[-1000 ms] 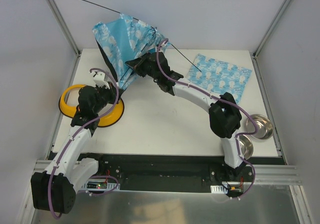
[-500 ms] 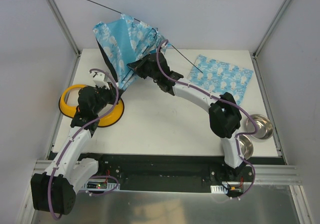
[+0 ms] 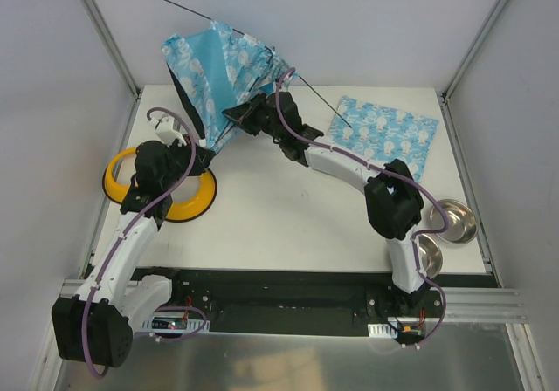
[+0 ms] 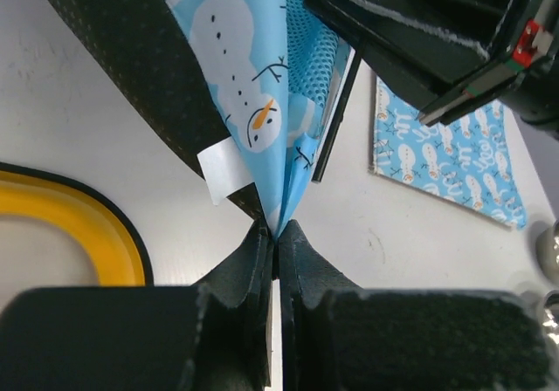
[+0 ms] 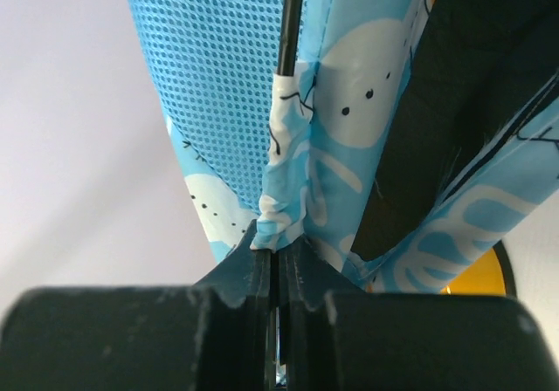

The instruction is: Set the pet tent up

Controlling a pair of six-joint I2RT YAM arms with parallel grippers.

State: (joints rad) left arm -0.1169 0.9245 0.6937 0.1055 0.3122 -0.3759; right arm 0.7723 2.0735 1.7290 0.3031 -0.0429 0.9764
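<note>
The pet tent (image 3: 218, 72) is a half-folded bundle of light blue snowman-print fabric with dark trim, held up over the table's back left. Thin black poles (image 3: 170, 3) stick out to the upper left and lower right. My left gripper (image 3: 203, 157) is shut on the tent's lower corner (image 4: 278, 221). My right gripper (image 3: 238, 112) is shut on a fabric pole sleeve (image 5: 281, 225) higher up, and a black pole (image 5: 290, 24) runs up from it. Blue mesh (image 5: 210, 94) and dark lining (image 5: 454, 103) hang beside it.
A yellow double bowl (image 3: 166, 201) lies under the left arm and shows in the left wrist view (image 4: 79, 234). A flat blue print mat (image 3: 389, 133) lies at the back right. Two steel bowls (image 3: 454, 221) sit at the right edge. Walls enclose the table.
My left gripper has stayed closed on the tent's lower corner. The right gripper and the tent shifted slightly.
</note>
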